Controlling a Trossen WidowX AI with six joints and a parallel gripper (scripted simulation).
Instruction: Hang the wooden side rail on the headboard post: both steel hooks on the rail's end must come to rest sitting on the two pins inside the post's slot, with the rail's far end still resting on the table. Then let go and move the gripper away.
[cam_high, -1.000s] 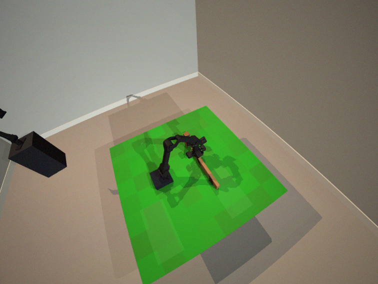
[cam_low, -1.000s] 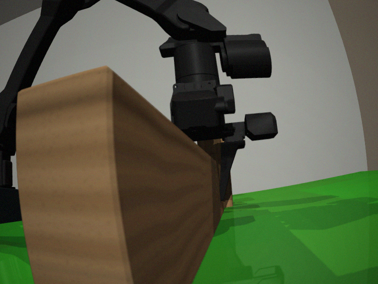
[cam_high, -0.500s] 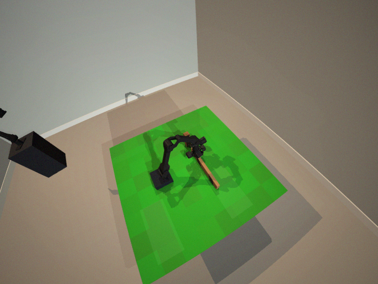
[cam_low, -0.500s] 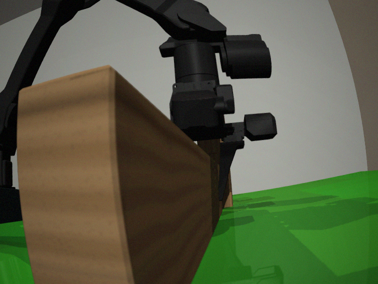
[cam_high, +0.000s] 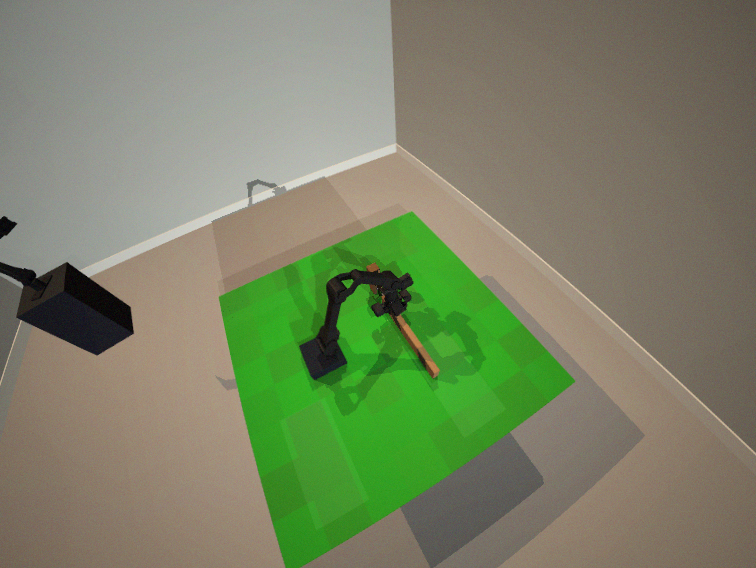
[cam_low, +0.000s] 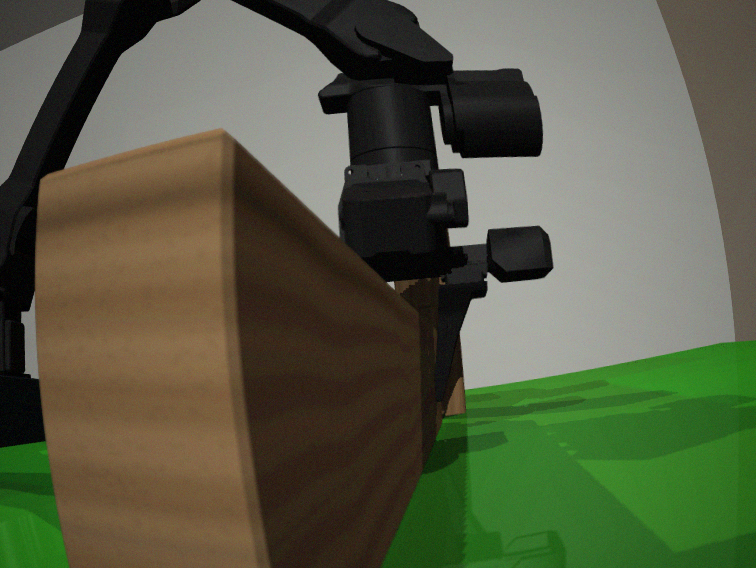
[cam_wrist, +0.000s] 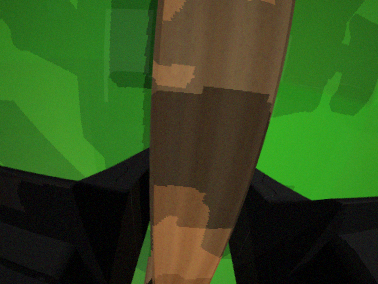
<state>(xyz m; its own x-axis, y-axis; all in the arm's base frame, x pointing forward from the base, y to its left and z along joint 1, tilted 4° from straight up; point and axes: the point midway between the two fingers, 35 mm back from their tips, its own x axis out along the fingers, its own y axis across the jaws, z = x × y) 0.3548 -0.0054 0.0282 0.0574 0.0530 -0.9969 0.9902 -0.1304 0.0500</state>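
The wooden side rail (cam_high: 417, 345) (cam_low: 140, 335) (cam_wrist: 215, 125) is a long narrow plank on edge. Its plain end is near the camera in the exterior view, with the bottom cut off. My gripper (cam_high: 391, 309) (cam_low: 427, 381) (cam_wrist: 196, 200) points down and is shut on the rail, one finger on each side, towards the headboard post. The wooden post (cam_high: 373, 268) (cam_low: 455, 400) stands behind the gripper, mostly covered by the arm and rail. The hooks, slot and pins are hidden, so I cannot tell whether the hooks sit on the pins.
The green table top (cam_high: 330, 464) carries the arm's dark base (cam_high: 322, 357), left of the rail in the top view. A separate dark block (cam_high: 76, 311) with part of another arm shows at that view's left edge. Arm shadows cross the table.
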